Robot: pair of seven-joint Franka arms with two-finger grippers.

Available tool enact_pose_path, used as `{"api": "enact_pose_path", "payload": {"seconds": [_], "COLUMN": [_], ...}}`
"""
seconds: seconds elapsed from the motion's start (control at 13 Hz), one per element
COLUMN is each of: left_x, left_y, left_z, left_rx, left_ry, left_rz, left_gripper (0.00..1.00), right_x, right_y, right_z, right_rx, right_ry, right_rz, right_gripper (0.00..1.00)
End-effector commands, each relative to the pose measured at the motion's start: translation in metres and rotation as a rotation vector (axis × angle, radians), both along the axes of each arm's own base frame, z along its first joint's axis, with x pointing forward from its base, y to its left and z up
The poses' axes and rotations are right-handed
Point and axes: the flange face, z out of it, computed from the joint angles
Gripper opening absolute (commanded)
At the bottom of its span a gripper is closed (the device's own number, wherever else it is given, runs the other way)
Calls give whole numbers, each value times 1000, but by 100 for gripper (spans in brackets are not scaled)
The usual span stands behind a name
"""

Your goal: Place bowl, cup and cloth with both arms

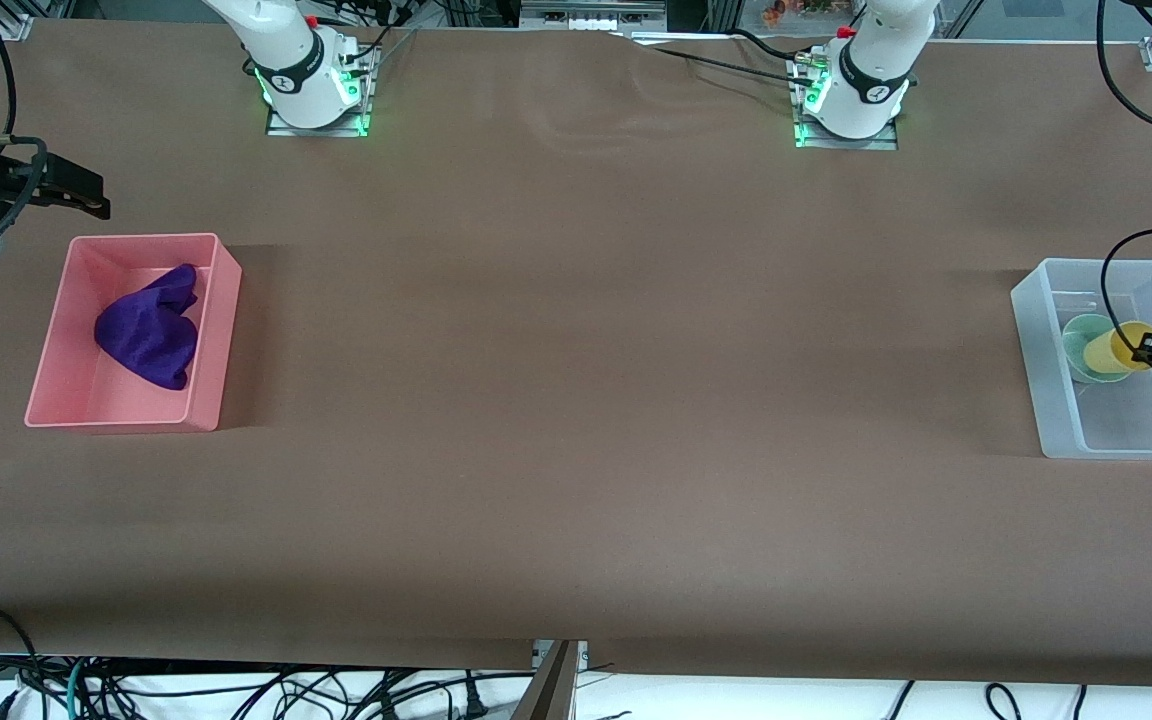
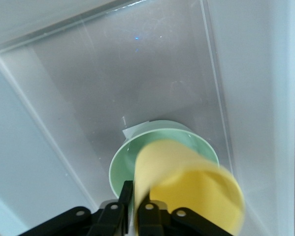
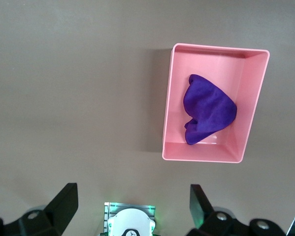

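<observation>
Now we see the left hand over the clear bin at the left arm's end of the tabletop. In the left wrist view its fingers are pinched on the rim of the cup, one inside the wall and one outside. The cup is tilted and sits in or just over the bowl; we cannot tell whether it touches the bowl's bottom. The bowl stands on the floor of the clear bin, close to the wall toward the middle of the tabletop.

At the right arm's end, the pink bin holds the cloth, which lies crumpled on the bin's floor, reaching toward the wall farther from the front camera. The right hand hangs high up, over the edge of the tabletop beside the pink bin. In the right wrist view its fingers stand wide apart with nothing between them, and the pink bin with the cloth shows well below.
</observation>
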Motion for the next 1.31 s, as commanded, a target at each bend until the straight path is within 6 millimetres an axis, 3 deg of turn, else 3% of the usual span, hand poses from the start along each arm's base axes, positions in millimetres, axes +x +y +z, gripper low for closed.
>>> {"api": "enact_pose_path", "payload": {"seconds": [0.0, 0.08, 0.23, 0.38, 0.54, 0.69, 0.85, 1.0, 1.15, 1.23], "left_x": [9, 14, 27, 37, 46, 50, 48, 44, 29, 23], "left_y": [-12, -21, -57, -106, -167, -232, -284, -309, -341, -340], "left_z": [30, 49, 95, 145, 195, 220, 244, 251, 280, 295], "left_rx": [-16, -11, -9, -13, -7, -9, -16, -95, -106, -76], "left_ry": [-26, -37, -71, -95, -137, -147, -144, -128, -147, -170], "left_rz": [-68, -83, -123, -183, -218, -149, -51, 21, 63, 106], "left_gripper": [100, 100, 100, 100, 100, 100, 100, 100, 100, 100], "right_x": [0, -1, -1, -1, 0, -1, 0, 0, 0, 0], "right_y": [-1, 0, 0, 1, 0, 1, 2, 4, 2, 2], "right_z": [3, 3, 3, 3, 3, 3, 3, 3, 3, 3], "right_rx": [11, 12, 12, 13, 14, 13, 15, 15, 15, 15], "right_ry": [-2, -1, -1, -2, -4, -1, -5, -4, -4, -4], "right_rz": [-12, -10, -11, -11, -11, -11, -8, -5, -9, -9], "right_gripper": [100, 100, 100, 100, 100, 100, 100, 100, 100, 100]}}
